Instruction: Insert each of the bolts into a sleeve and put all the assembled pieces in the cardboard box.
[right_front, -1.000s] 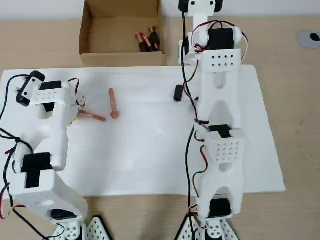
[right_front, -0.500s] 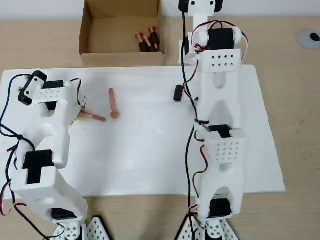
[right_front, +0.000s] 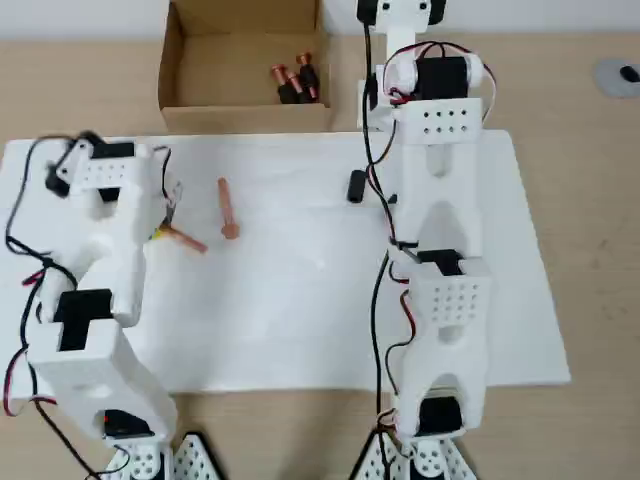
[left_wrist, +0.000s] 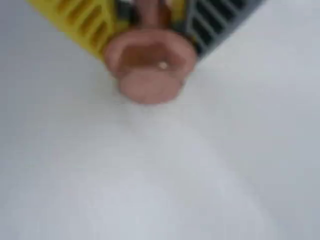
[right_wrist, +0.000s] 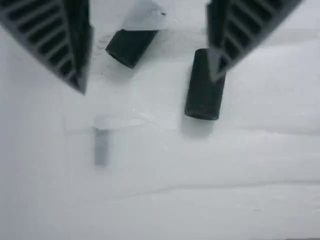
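My left gripper (right_front: 166, 222) stands at the left of the white mat (right_front: 300, 310), shut on a copper bolt (right_front: 184, 239). In the left wrist view the bolt's head (left_wrist: 150, 67) pokes out between the yellow and grey fingers of that gripper (left_wrist: 150, 27), close above the mat. A second copper bolt (right_front: 227, 208) lies loose just to the right. A black sleeve (right_front: 356, 186) lies beside the right arm. My right gripper (right_wrist: 147, 80) hangs open over two black sleeves, one lying flat (right_wrist: 131, 46) and one (right_wrist: 204, 91) by a fingertip.
The cardboard box (right_front: 166, 70) sits at the back beyond the mat, with several assembled bolt-and-sleeve pieces (right_front: 293, 80) inside. The right arm (right_front: 440, 200) stretches along the mat's right half. A grey disc (right_front: 616, 76) lies at the far right of the wooden table.
The left arm has shifted toward the back and a little right, and the bolt in its gripper has turned slightly with it. The right arm and the loose bolt have stayed put.
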